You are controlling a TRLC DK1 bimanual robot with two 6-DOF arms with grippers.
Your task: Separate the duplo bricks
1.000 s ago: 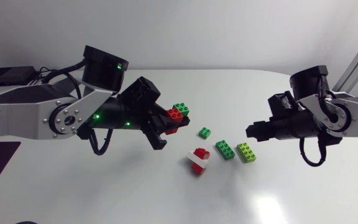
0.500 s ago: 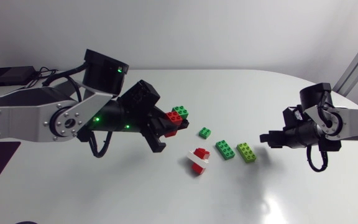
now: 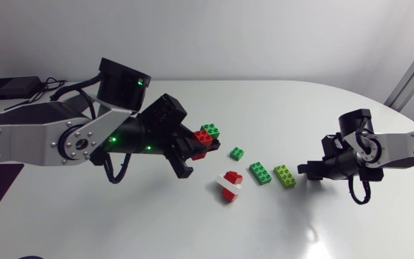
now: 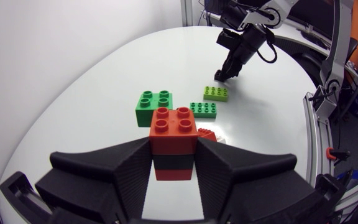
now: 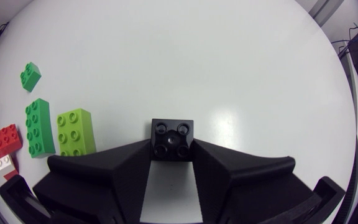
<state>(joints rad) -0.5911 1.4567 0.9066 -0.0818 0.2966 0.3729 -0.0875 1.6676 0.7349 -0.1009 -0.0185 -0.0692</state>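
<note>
Between the ribbed, wedge-shaped fingers of the left gripper (image 4: 174, 152) sits a brick stack (image 4: 173, 134): a glossy red two-by-two brick with round studs on top, a black layer under it, then more red. Both fingers press its sides, so the grasp is clenched, and the stack is held above the table's middle. A green square brick (image 4: 154, 106) is just beyond the stack, attached to it.

On the smooth white table (image 3: 192, 230) ahead lie four loose pieces. There is a small green two-by-two brick (image 3: 236, 152), a dark green two-by-four brick (image 3: 260, 173) and a lime two-by-four brick (image 3: 285, 176) just beside it. A tilted red-and-white clump (image 3: 230, 186) lies nearer the left arm.

Right of the lime brick, the right gripper (image 5: 172, 150) is low over the table. Its matte fingers are closed from both sides on a black two-by-two brick (image 5: 172, 138), studs up.
</note>
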